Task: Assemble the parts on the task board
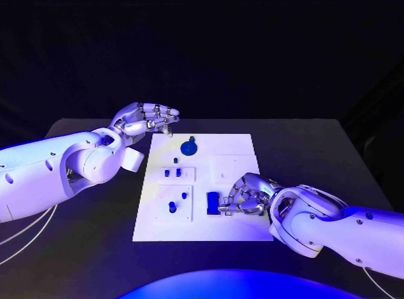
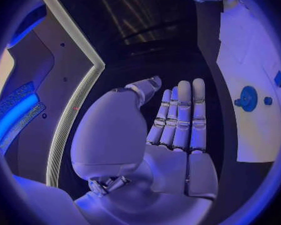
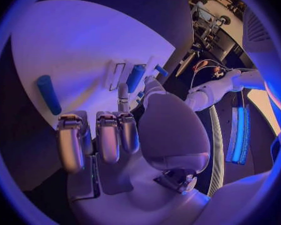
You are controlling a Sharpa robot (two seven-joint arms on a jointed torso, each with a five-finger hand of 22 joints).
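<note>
R hand [image 1: 242, 198] fingers curled at blue block [image 1: 213, 202] on task board [image 1: 238, 230], hold unclear. L hand [image 1: 146, 118] empty, fingers apart. We judge block light, rigid, slick; pinch its long sides.

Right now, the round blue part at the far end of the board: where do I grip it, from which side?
Probably from above, pinching the small knob at the far edge of the round blue part. It looks like a flat disc lying on the task board, so its rim offers little to catch. The left hand, open beside the board's far corner, is nearer; the right hand hovers at the near end.
</note>
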